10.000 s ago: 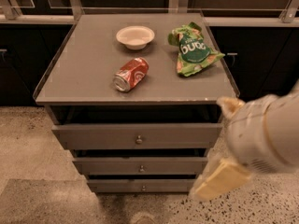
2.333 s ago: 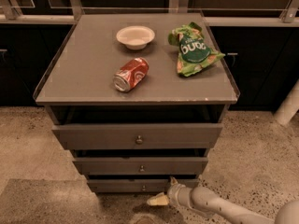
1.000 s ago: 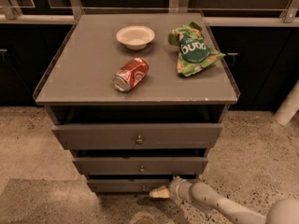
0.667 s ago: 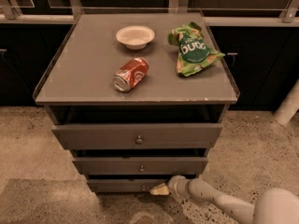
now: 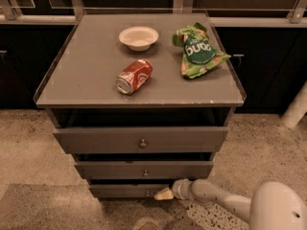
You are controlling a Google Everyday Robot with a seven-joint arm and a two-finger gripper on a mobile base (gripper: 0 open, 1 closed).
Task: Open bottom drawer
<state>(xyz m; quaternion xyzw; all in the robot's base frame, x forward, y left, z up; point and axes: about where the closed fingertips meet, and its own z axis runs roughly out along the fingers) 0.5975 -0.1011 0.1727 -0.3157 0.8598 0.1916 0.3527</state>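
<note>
The grey cabinet has three drawer fronts. The bottom drawer is the lowest and slimmest front, just above the floor; its knob shows just left of the gripper. My gripper reaches in low from the right on a pale arm and sits against that front, just right of the knob. The middle drawer and the top drawer show their small round knobs.
On the cabinet top lie a white bowl, a red soda can on its side and a green chip bag. Speckled floor surrounds the cabinet. Dark cupboards stand behind it.
The gripper has come down and moved left to the bottom drawer front, just right of its knob. The drawer fronts have not visibly shifted.
</note>
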